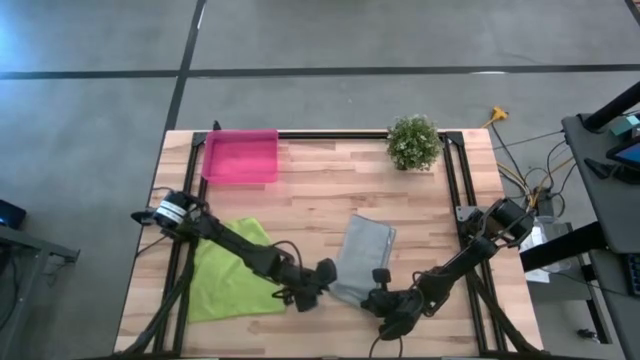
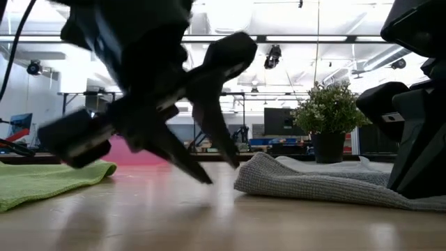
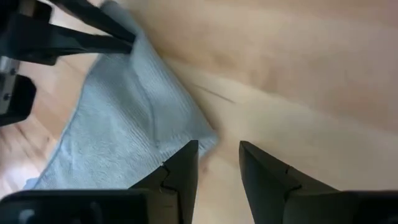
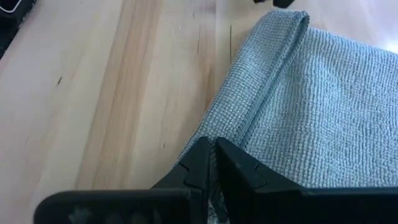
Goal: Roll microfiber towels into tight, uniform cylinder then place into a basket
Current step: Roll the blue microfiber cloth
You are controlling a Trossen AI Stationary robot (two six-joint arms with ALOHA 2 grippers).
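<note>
From above, the pink basket [image 1: 240,156] stood empty; the green towel [image 1: 232,272] and the grey towel [image 1: 362,258] lay unrolled on the bench [image 1: 320,200]. Left wrist: left hand [image 3: 217,154] partly open, empty, beside the grey corner. Right wrist: right hand [image 4: 213,154] pinched the grey edge.

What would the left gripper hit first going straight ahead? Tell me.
Probably the grey towel's corner. The left gripper is open, fingertips just short of the grey towel's corner, which lies in its line. Depth is unclear; the right gripper pinches the towel farther off.
</note>
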